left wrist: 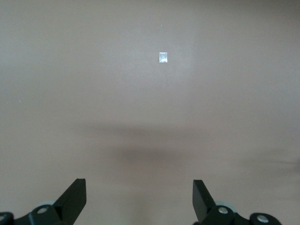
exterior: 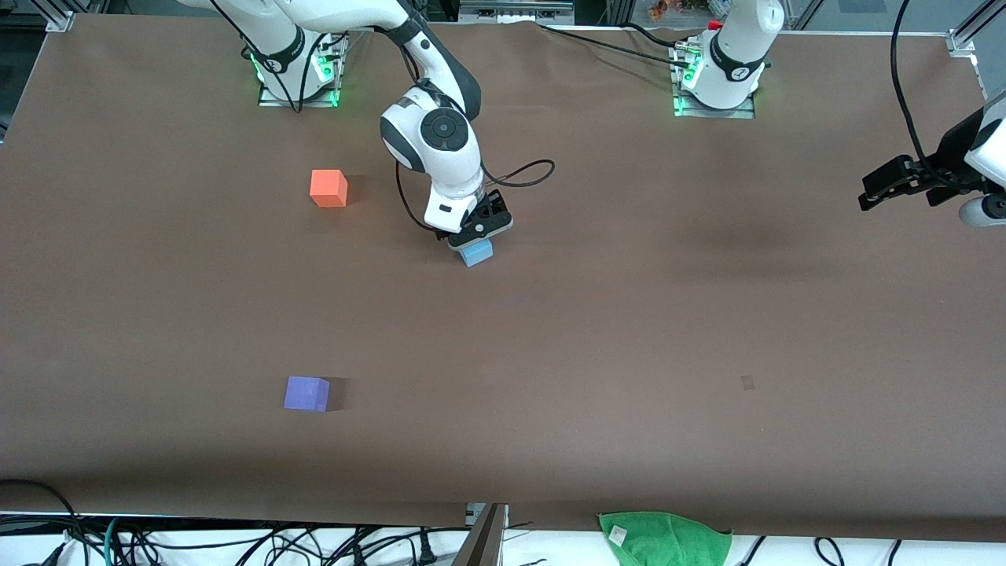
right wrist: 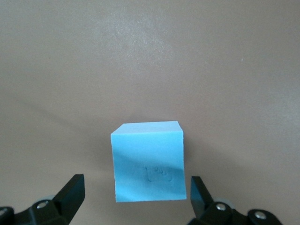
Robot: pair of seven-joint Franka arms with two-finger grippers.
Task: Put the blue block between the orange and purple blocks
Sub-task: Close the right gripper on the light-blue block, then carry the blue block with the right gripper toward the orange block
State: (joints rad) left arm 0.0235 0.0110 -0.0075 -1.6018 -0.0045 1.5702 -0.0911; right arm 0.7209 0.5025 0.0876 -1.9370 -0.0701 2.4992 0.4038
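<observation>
Jaws on our right gripper point(right wrist: 133, 199) are spread wide either side of the small sky-blue matte cube point(exterior: 476, 252), which sits mid-table, ungripped, so we'd say nothing's placed yet. We count one blue, one bright orange cube point(exterior: 328, 189), one violet-purple cube point(exterior: 306, 394). Left gripper point(left wrist: 139, 201) waits spread, off at its end.

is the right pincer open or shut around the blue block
Open: in the right wrist view the right pincer has its fingers spread on either side of the blue block, with gaps showing, not clamped.

White arms, black joints, black claws point(exterior: 479, 228).
</observation>
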